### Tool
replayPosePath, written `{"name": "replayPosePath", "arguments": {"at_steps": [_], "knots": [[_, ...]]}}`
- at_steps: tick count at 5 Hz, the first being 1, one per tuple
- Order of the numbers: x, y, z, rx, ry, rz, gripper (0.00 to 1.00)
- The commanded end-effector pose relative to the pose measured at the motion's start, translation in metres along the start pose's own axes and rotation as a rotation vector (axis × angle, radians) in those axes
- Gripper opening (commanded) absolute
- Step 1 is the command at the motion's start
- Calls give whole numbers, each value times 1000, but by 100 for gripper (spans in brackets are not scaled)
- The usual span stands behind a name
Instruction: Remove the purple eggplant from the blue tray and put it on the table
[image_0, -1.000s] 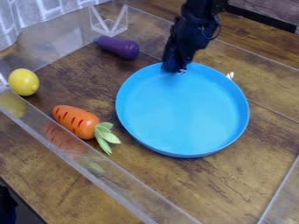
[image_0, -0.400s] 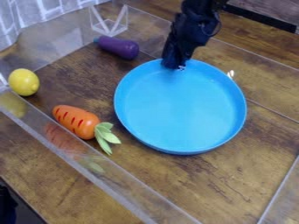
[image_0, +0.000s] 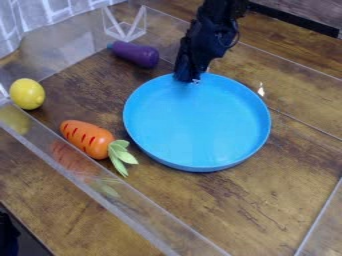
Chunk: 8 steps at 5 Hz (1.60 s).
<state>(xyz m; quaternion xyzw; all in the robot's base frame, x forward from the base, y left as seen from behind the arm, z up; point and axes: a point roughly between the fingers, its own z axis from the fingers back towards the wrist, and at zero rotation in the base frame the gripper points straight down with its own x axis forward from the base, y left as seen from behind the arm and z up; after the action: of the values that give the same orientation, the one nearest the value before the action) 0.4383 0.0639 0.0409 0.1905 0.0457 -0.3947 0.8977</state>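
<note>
The gripper (image_0: 183, 76) sits at the far rim of the tray (image_0: 198, 128); whether its fingers are parted or pinching the rim cannot be told. The eggplant (image_0: 134, 54) already lies on the table (image_0: 267, 200), just beyond the tray, long axis running left-right with its darker end toward the right. The task looks unfinished; the arm is still dragging the tray left

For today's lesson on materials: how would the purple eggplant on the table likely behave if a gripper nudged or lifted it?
The eggplant looks glossy, so it may slip. Its rounded, stubby body could roll sideways when nudged. It looks like a small toy, so probably light and stiff.
</note>
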Motion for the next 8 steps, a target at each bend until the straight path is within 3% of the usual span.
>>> {"name": "replayPosePath", "arguments": {"at_steps": [1,4,8], "knots": [[-7,11,21,44,-32,23,0],[-9,0,23,46,-30,-11,0],[0,-8,27,53,-30,-57,0]]}}
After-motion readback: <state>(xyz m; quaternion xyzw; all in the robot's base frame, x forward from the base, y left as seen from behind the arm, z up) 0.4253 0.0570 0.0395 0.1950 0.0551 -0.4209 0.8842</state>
